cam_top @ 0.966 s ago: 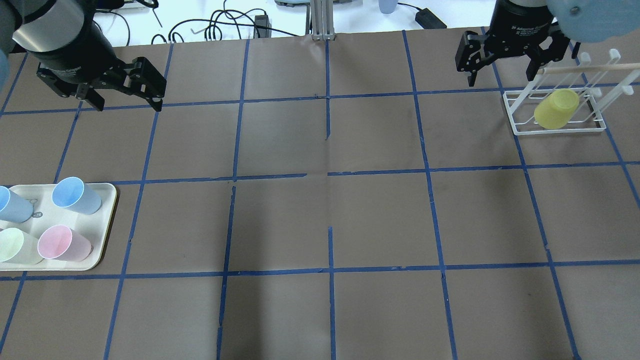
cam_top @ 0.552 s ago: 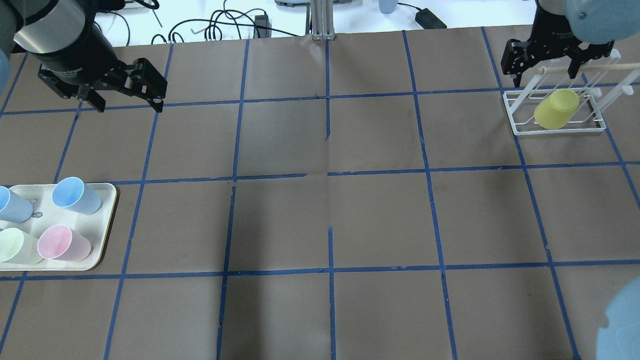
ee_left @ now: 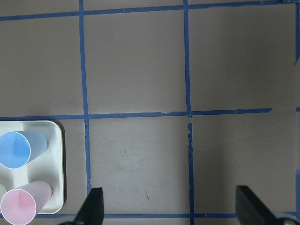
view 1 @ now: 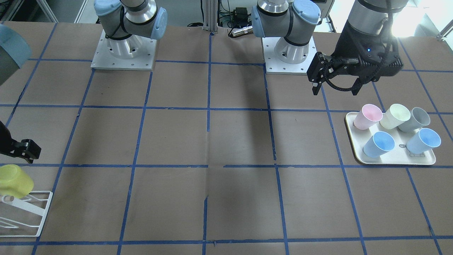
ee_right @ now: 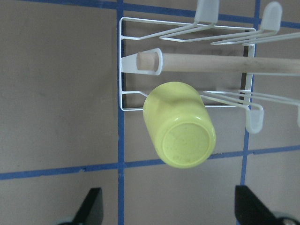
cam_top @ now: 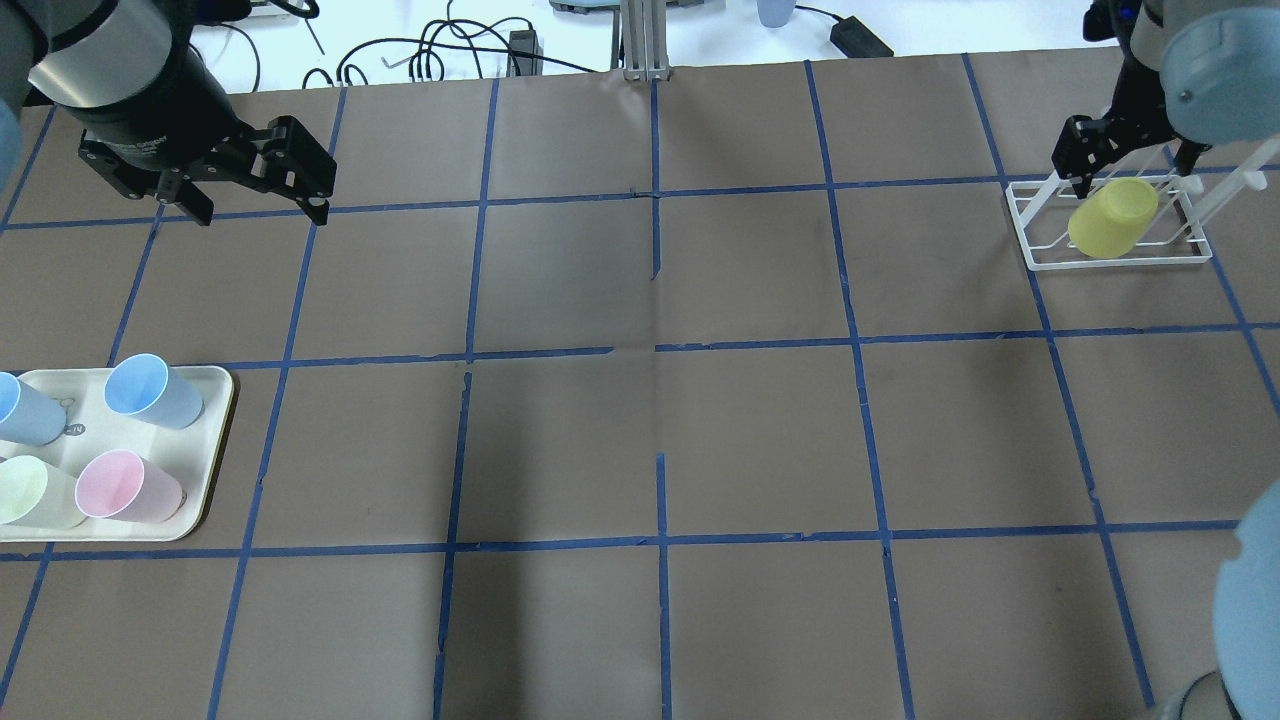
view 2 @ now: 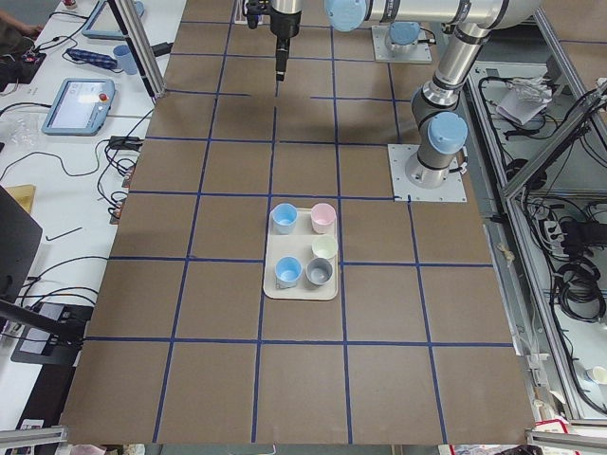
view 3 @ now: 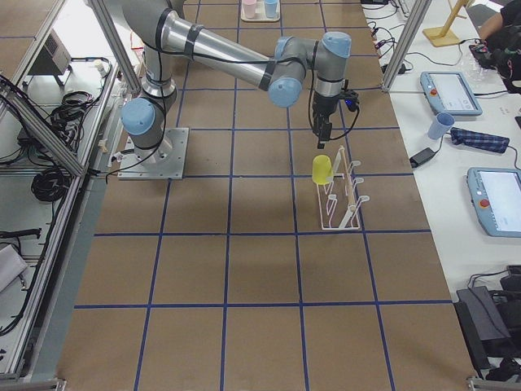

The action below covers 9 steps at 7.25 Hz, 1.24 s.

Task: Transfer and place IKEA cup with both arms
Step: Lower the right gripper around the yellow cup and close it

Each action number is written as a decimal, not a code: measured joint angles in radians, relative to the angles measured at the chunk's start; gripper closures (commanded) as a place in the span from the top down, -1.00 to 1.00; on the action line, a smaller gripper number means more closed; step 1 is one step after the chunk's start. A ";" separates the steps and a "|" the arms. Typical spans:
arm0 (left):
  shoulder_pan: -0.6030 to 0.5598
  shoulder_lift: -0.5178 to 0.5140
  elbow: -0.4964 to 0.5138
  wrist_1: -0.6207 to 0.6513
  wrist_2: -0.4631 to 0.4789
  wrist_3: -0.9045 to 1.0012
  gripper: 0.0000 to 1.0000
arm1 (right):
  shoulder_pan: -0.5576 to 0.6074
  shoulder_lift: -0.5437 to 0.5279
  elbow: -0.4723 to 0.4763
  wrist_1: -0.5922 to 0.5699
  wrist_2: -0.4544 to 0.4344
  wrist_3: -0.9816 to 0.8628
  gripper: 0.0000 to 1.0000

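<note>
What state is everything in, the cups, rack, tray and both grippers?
IKEA cup: upside down, tilted, hung on a rack peg, not held.
rack: standing, holding only that cup.
right gripper: jaws open, empty, above the cup.
left gripper: jaws open, empty, over bare table.
tray: flat on the table, carrying five cups.
pastel cups: upright, mouths up.
</note>
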 measured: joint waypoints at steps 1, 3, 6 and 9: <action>0.000 0.000 0.000 0.000 0.000 -0.001 1.00 | -0.015 0.002 0.047 -0.076 0.005 -0.026 1.00; 0.000 0.000 0.001 -0.001 0.000 -0.001 1.00 | -0.034 0.013 0.104 -0.177 0.008 -0.054 1.00; 0.000 0.000 0.001 0.000 0.000 -0.001 1.00 | -0.042 0.043 0.128 -0.263 0.011 -0.069 0.97; -0.001 0.000 -0.001 -0.001 0.000 -0.002 1.00 | -0.043 0.059 0.130 -0.285 0.011 -0.075 0.74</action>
